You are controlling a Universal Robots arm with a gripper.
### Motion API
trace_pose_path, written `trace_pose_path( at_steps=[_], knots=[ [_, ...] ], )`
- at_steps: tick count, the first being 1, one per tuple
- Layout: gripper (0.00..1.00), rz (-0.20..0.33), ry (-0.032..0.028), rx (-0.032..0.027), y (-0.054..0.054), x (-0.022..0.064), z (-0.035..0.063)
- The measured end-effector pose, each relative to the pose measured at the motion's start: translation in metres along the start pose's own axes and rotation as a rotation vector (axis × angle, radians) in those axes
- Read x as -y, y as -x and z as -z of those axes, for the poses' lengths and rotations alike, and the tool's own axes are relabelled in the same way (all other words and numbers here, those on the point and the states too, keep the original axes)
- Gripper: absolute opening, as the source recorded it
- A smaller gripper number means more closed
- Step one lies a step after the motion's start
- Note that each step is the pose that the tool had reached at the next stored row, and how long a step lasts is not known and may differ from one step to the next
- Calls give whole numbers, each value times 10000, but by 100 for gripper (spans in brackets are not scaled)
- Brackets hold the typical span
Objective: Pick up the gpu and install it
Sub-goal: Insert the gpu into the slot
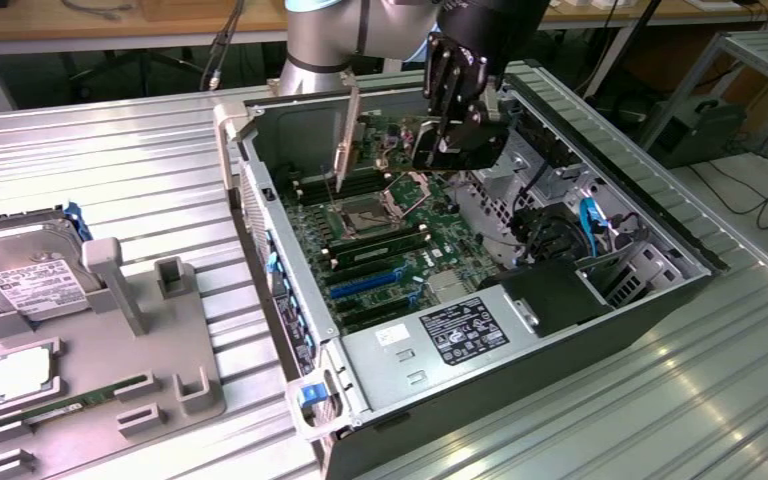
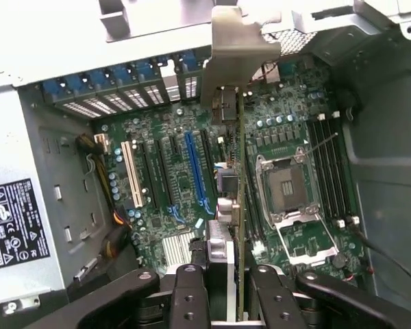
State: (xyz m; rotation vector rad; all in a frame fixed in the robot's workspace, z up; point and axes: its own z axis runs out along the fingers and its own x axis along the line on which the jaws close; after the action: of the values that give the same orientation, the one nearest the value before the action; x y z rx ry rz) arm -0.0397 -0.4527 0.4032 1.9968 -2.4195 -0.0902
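The claw (image 2: pixel 227 282) grips the gpu (image 2: pixel 237 62) above the motherboard (image 2: pixel 171 171).

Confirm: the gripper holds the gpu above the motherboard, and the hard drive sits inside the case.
No. The exterior view shows the hard drive outside the case, on the grey holder; the gripper does hold the gpu above the motherboard.

No word or number can be read for certain. In the exterior view, low in the middle of the frame, a black label (image 1: pixel 462 330) inside the case (image 1: pixel 291 130) carries white print and round marks, with a white sticker (image 1: pixel 391 336) just beside it. At the exterior view's left, the hard drive (image 1: pixel 37 250) bears a white label (image 1: pixel 21 288), its print illegible. The wrist view shows the black label's rows of white symbols, also unreadable.
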Motion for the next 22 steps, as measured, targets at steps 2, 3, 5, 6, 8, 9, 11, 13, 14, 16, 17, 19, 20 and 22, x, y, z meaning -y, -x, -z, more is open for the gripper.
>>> trace_pose_path(
  at_steps=[2, 3, 5, 6, 8, 9, 11, 13, 14, 16, 17, 19, 20, 22],
  knots=[
    [28, 255, 11, -13, 0, 2, -2],
    [28, 387, 16, -20, 0, 2, -3],
    [28, 609, 26, -31, 1, 3, -5],
    [28, 766, 32, -39, 1, 4, -6],
    [28, 1088, 46, -54, 1, 7, -9],
    [28, 1217, 52, -60, 2, 8, -10],
    [28, 1521, 66, -75, 3, 14, -14],
    [28, 1799, 79, -89, 2, 14, -16],
    [28, 1922, 83, -95, 3, 15, -17],
    [28, 2084, 98, -116, 4, 16, -18],
    [28, 2162, 106, -134, 4, 16, -20],
    [28, 2327, 116, -149, 4, 16, -21],
    [28, 2346, 118, -149, 4, 16, -22],
    [28, 2348, 116, -151, 4, 17, -23]
  ],
)
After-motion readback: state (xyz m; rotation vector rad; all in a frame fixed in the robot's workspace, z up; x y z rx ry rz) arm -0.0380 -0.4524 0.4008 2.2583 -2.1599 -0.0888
